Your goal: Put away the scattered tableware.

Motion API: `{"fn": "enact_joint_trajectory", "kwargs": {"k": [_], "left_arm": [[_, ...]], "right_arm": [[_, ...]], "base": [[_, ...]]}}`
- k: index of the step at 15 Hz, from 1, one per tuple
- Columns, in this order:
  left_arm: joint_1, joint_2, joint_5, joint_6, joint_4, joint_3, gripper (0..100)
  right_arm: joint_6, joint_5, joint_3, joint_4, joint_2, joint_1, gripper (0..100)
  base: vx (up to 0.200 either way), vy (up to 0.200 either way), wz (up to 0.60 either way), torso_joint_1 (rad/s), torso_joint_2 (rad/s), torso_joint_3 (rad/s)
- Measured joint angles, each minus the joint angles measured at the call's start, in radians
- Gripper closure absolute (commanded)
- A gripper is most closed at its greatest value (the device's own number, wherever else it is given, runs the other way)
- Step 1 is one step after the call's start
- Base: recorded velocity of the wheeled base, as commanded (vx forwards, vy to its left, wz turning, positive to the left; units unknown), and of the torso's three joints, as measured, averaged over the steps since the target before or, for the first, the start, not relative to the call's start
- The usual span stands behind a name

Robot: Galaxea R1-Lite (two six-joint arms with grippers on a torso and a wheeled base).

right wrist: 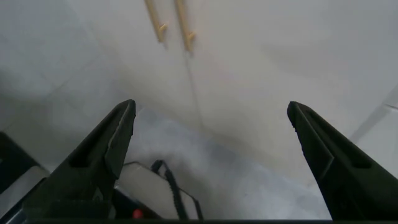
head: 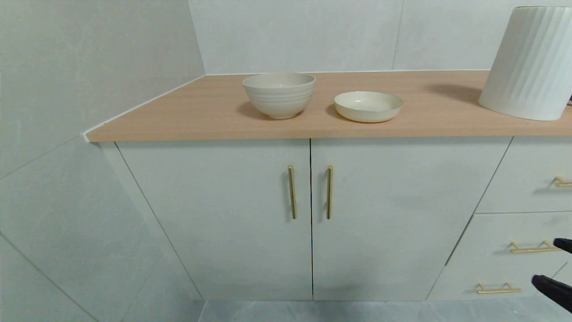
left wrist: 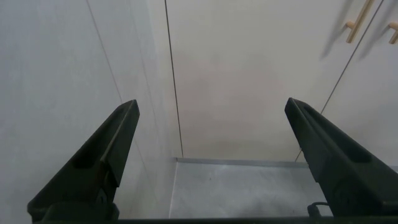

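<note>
The left gripper [left wrist: 211, 112], spread wide, hangs low by the cabinet [left wrist: 249, 74]. On the desk [head: 201, 116], upper middle of the frame, the bowl [head: 279, 95] sits left of the shallow dish [head: 368, 106]. Both lie up and left of the right gripper [head: 545, 261], also spread, at lower right.

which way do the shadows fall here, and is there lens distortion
Head view: bowl, dish and door handles throw soft shadows to their left; the cabinet's side edges lean, likely wide-angle distortion. Left wrist view: a door handle casts a faint streak beside it.
</note>
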Motion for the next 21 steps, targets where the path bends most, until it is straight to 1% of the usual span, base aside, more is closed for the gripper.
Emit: {"fn": "enact_joint_trajectory", "kwargs": {"k": [3,5,9,13,15,21], "left_arm": [[0.000,0.000,0.000,0.000,0.000,0.000,0],[0.000,0.000,0.000,0.000,0.000,0.000,0],[0.000,0.000,0.000,0.000,0.000,0.000,0],[0.000,0.000,0.000,0.000,0.000,0.000,0],[0.000,0.000,0.000,0.000,0.000,0.000,0],[0.000,0.000,0.000,0.000,0.000,0.000,0]], "right_arm": [[0.002,-0.004,-0.037,-0.161,0.243,0.088,0],[0.003,-0.015,-0.086,-0.237,0.384,0.149,0],[0.014,-0.028,-0.213,-0.259,0.609,0.219,0],[0.097,-0.029,-0.340,-0.266,0.773,0.275,0],[0.113,-0.030,-0.384,-0.270,0.835,0.299,0],[0.116,-0.046,-0.490,-0.389,0.998,0.333,0]], "base": [[0.000,0.000,0.00,0.000,0.00,0.000],[0.000,0.000,0.00,0.000,0.00,0.000],[0.000,0.000,0.00,0.000,0.00,0.000],[0.000,0.000,0.00,0.000,0.00,0.000],[0.000,0.000,0.00,0.000,0.00,0.000],[0.000,0.000,0.00,0.000,0.00,0.000]]}}
